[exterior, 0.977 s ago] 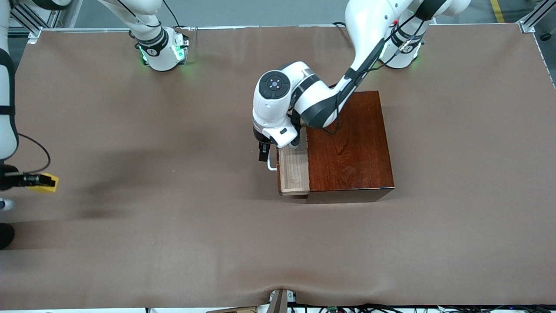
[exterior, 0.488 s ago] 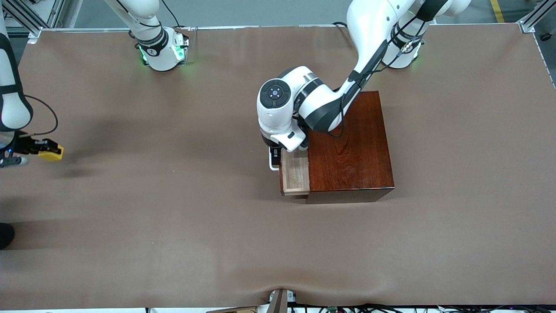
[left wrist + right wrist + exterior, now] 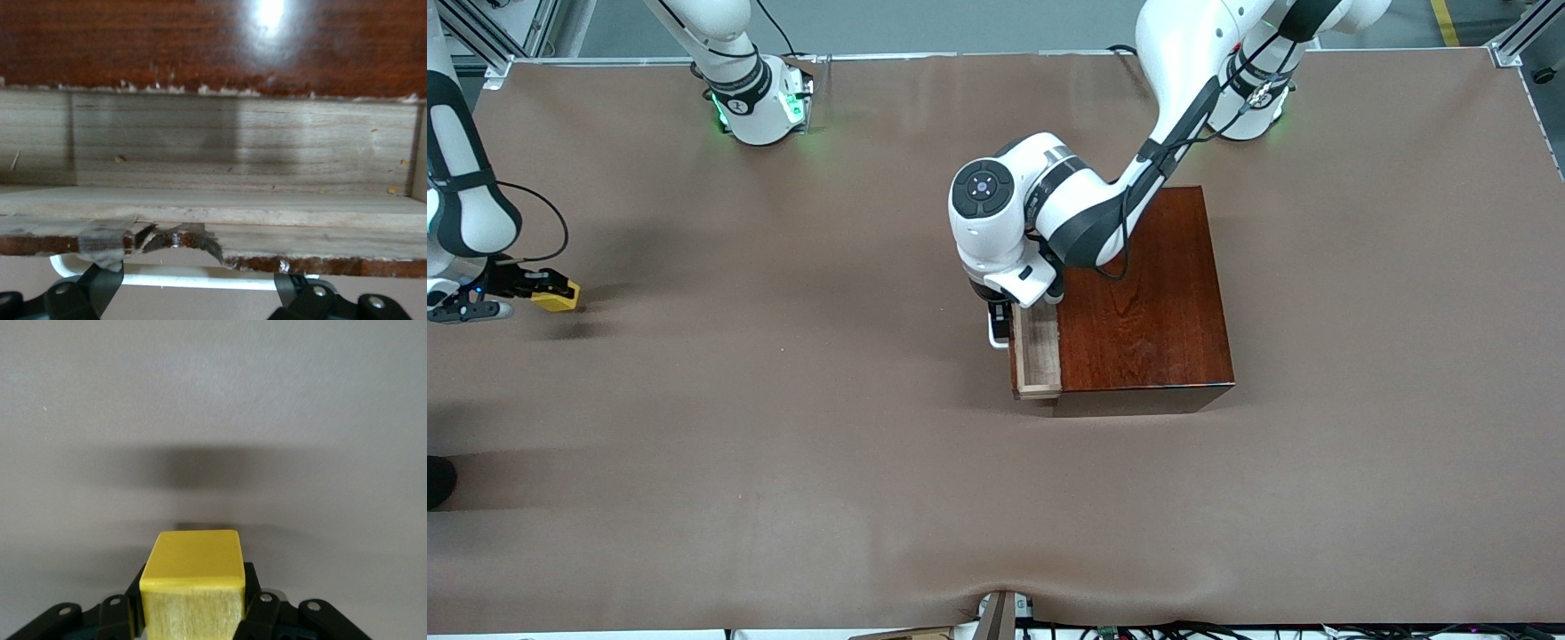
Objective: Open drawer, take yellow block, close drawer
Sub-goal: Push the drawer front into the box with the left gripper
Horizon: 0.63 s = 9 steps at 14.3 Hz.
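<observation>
The drawer [image 3: 1037, 356] sticks a little way out of the reddish-brown wooden box [image 3: 1143, 293]; its pale tray shows empty in the left wrist view [image 3: 220, 143]. My left gripper [image 3: 1000, 322] is open at the drawer's front, its fingers [image 3: 100, 283] spread along the white handle [image 3: 200, 279], which also shows in the front view [image 3: 992, 338]. My right gripper [image 3: 543, 290] is shut on the yellow block [image 3: 558, 297] and holds it just above the table at the right arm's end. The block [image 3: 193, 567] sits between that gripper's [image 3: 192, 603] fingers.
The brown table cover [image 3: 783, 427] lies bare around the box. The left arm's wrist hangs over the box's corner nearest the drawer. A wrinkle in the cover shows at the table's edge nearest the front camera [image 3: 1000, 597].
The drawer has slid farther into the box with my left gripper at its handle. My right gripper, with the yellow block, has moved away from the front camera and slightly toward the table's middle.
</observation>
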{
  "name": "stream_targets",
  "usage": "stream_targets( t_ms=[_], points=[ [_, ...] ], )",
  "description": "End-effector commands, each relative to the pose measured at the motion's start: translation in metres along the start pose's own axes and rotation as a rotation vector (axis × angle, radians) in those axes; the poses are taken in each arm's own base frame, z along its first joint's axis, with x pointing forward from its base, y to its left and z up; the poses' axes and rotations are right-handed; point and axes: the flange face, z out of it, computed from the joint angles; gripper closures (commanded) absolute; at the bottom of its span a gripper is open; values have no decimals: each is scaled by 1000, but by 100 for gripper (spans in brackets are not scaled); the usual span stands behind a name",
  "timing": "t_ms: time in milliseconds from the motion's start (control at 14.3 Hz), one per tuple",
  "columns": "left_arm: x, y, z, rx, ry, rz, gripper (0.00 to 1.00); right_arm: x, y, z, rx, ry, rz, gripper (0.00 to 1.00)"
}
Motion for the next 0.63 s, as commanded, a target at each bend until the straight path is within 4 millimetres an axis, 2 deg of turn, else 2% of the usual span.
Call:
stream_targets(
  t_ms=[0,140,279,349,419,488,558],
  points=[
    [30,11,6,-25,144,-36,0,1,-26,8,-2,-33,73,81],
    [39,16,7,-35,192,-35,0,6,-39,10,-16,-48,101,83],
    [48,22,8,-41,237,-36,0,8,-44,13,-35,-64,103,81],
    [50,23,7,-40,243,-37,0,8,-44,14,-40,-69,98,71],
    [52,24,8,-39,247,-38,0,9,-44,15,-41,-69,104,41],
    [59,29,8,-42,272,-49,0,9,-43,15,-45,-65,120,0],
    [62,30,9,-42,290,-51,0,10,-43,15,-46,-64,125,0]
  ],
)
